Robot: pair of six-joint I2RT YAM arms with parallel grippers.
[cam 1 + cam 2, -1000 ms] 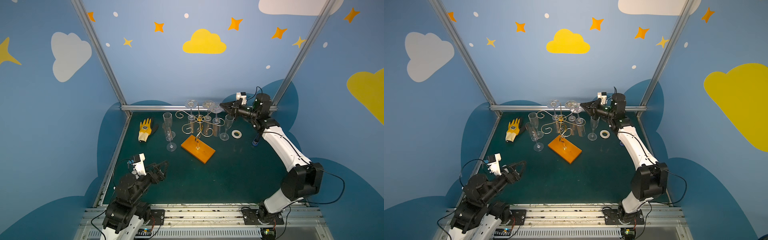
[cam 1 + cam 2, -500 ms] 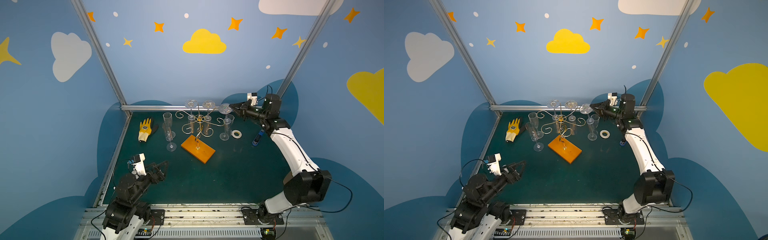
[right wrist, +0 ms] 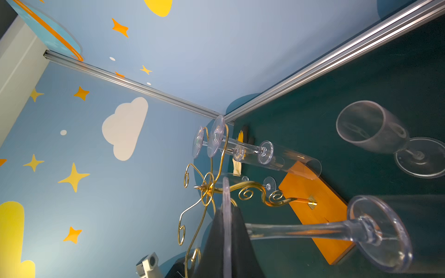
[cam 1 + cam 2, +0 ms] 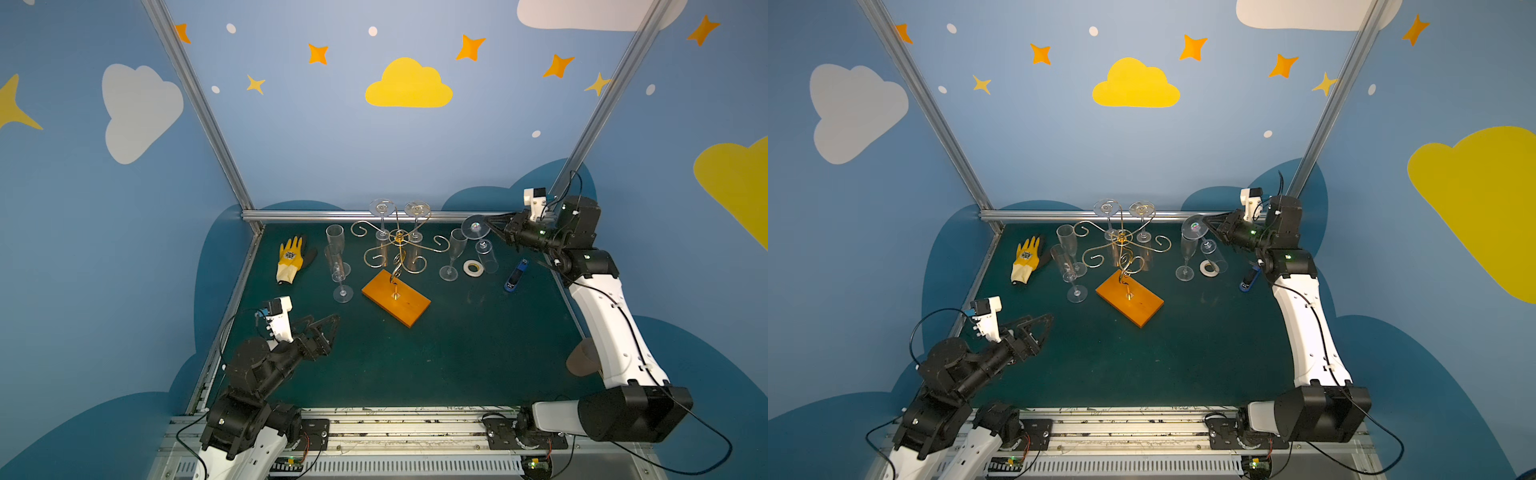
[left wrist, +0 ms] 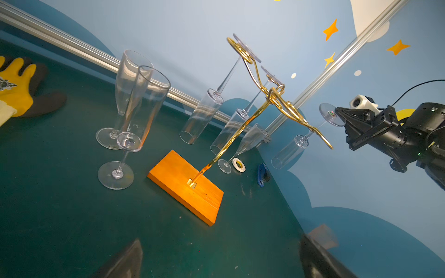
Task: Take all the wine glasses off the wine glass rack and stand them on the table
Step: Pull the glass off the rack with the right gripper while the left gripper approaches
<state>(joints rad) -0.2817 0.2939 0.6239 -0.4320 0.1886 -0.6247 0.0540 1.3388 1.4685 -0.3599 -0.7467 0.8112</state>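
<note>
right gripper (image 4: 489,223): jaws clenched on the round foot of the clear plastic wine glass (image 4: 482,247), the foot's edge pinched between the black fingers (image 3: 237,231).
glass pose: upside down and tilted, bowl lower than the jaws.
glass position: just right of the gold wire wine glass rack (image 4: 399,301) with the orange wooden base, clear of its curled arms.
left gripper (image 4: 332,334): jaws spread wide, holding nothing, low at the front left.

right arm (image 4: 602,316) stretched high, right fingers (image 4: 500,222) pinched tight, left arm (image 4: 266,368) folded low (left fingers (image 4: 320,320) spread wide)
</note>
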